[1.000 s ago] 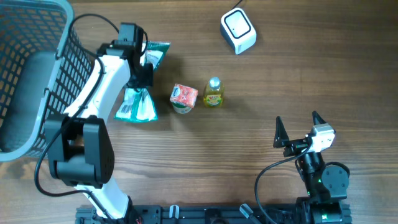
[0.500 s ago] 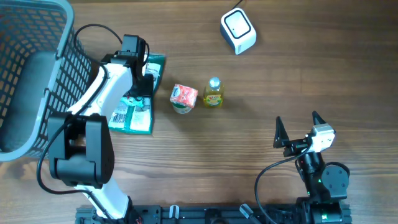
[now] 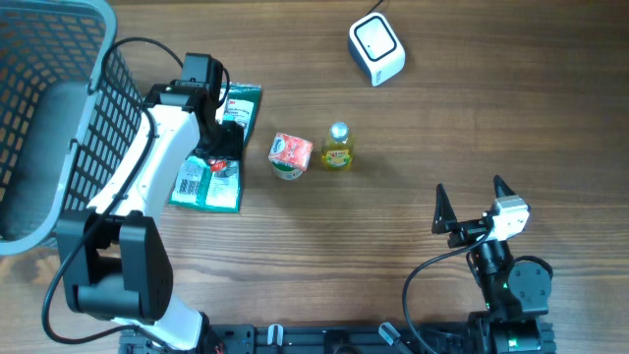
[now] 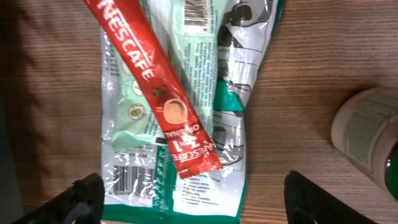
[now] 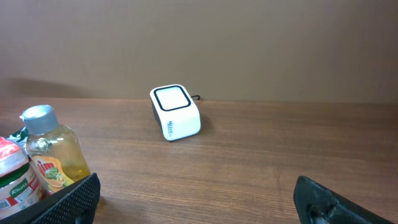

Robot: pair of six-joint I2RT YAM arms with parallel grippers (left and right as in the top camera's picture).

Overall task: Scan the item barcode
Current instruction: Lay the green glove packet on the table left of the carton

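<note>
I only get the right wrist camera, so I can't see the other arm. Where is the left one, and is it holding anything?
Observer: The left fingers are open over a green packet beside the basket, holding nothing.
Operator: Anything on that packet?
Observer: A red Nescafe stick lies slantwise across it.
Operator: Any barcode showing?
Observer: Yes, a barcode faces up near the packet's corner.
</note>
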